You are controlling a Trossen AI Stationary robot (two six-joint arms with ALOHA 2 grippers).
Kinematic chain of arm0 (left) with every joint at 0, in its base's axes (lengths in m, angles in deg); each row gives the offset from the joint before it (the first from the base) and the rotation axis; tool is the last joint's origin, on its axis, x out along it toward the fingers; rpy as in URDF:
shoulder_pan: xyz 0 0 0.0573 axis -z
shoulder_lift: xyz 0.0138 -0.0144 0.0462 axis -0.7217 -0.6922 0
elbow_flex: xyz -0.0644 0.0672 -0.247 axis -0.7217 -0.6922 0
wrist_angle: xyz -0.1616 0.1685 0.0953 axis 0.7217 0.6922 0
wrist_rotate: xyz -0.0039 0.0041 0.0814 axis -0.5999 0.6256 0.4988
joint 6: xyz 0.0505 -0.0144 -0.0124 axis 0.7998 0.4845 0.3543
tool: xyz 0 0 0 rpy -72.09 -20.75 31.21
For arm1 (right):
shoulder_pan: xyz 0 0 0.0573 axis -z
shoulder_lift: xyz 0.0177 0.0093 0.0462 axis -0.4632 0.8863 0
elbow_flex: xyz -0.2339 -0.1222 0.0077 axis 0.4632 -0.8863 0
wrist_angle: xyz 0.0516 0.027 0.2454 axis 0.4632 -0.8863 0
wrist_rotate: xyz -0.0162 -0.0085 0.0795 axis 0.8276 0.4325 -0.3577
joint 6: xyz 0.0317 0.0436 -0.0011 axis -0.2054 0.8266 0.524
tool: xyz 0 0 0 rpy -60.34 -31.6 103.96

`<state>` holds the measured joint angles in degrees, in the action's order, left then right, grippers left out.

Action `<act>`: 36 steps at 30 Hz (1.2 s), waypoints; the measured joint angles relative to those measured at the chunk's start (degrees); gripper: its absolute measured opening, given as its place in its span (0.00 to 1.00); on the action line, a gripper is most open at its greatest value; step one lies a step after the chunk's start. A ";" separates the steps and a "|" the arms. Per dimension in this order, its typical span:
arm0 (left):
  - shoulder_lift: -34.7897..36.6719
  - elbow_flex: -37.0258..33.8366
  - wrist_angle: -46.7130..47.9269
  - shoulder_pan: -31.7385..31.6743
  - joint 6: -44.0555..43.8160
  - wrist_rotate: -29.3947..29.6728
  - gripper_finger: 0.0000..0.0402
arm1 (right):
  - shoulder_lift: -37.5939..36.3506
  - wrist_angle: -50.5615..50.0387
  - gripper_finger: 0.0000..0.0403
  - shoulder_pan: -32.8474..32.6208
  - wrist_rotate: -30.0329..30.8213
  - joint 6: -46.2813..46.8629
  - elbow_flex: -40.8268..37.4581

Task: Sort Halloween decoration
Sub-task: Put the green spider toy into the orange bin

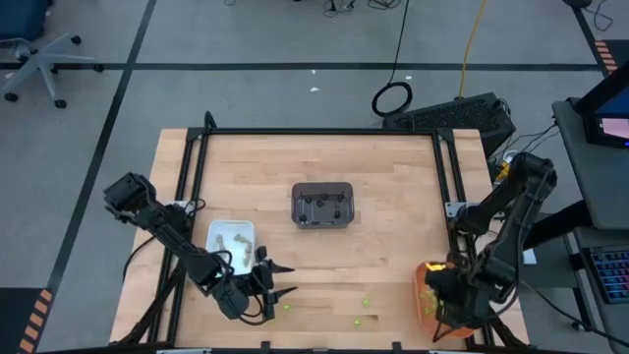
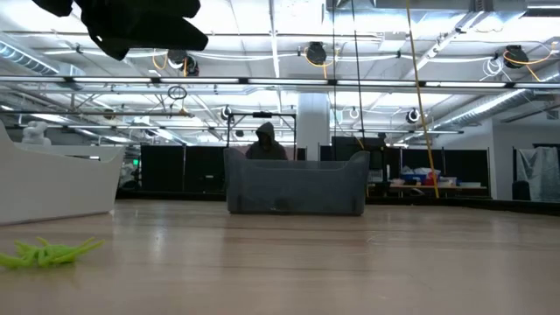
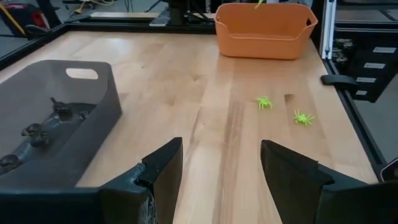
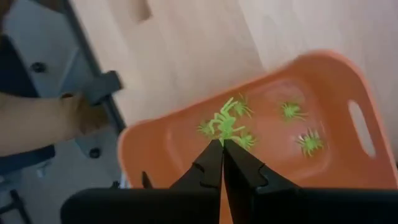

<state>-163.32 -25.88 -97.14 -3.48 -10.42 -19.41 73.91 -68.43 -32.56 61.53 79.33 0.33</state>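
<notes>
The decorations are tiny spiders. Three lime-green ones lie on the table (image 1: pixel 367 302), (image 1: pixel 356 321), (image 1: pixel 288 307); two of them show in the left wrist view (image 3: pixel 264 102), (image 3: pixel 303 117). More green ones lie in the orange tray (image 4: pixel 298 127). Dark ones lie in the dark grey tray (image 1: pixel 322 205), pale tan ones in the white tray (image 1: pixel 231 239). My left gripper (image 1: pixel 278 287) is open and hovers just right of the white tray, touching nothing (image 3: pixel 221 165). My right gripper (image 4: pixel 222 148) is shut on a green spider over the orange tray (image 1: pixel 423 287). My right gripper pinches a lime-green spider (image 4: pixel 225 123) between its two fingers, only at their free ends. The fingers come from above, pointing down into the orange tray. The spider sticks out beyond the tips, over the tray's floor; it hangs clear of the floor.
The dark grey tray (image 3: pixel 56 118) stands mid-table, and the orange tray (image 3: pixel 264 28) stands by the right edge. A black frame rail (image 1: pixel 324 132) borders the table. Bare wood lies between the trays. A person (image 2: pixel 265 140) stands in the room far behind.
</notes>
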 joint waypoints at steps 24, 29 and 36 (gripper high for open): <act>-0.13 4.83 3.81 3.91 5.54 -6.73 0.53 | 9.19 -4.29 0.29 -2.87 -1.59 13.81 -1.24; -2.25 4.87 4.71 5.11 4.05 -8.33 0.53 | 9.19 -3.49 0.31 -4.93 10.38 14.22 2.64; -8.12 5.67 5.00 5.07 1.08 -13.79 0.50 | 9.69 7.38 0.30 -6.42 33.81 -0.16 4.09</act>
<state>-171.44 -20.21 -92.14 1.59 -9.34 -33.20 83.60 -61.05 -38.98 95.34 79.17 4.43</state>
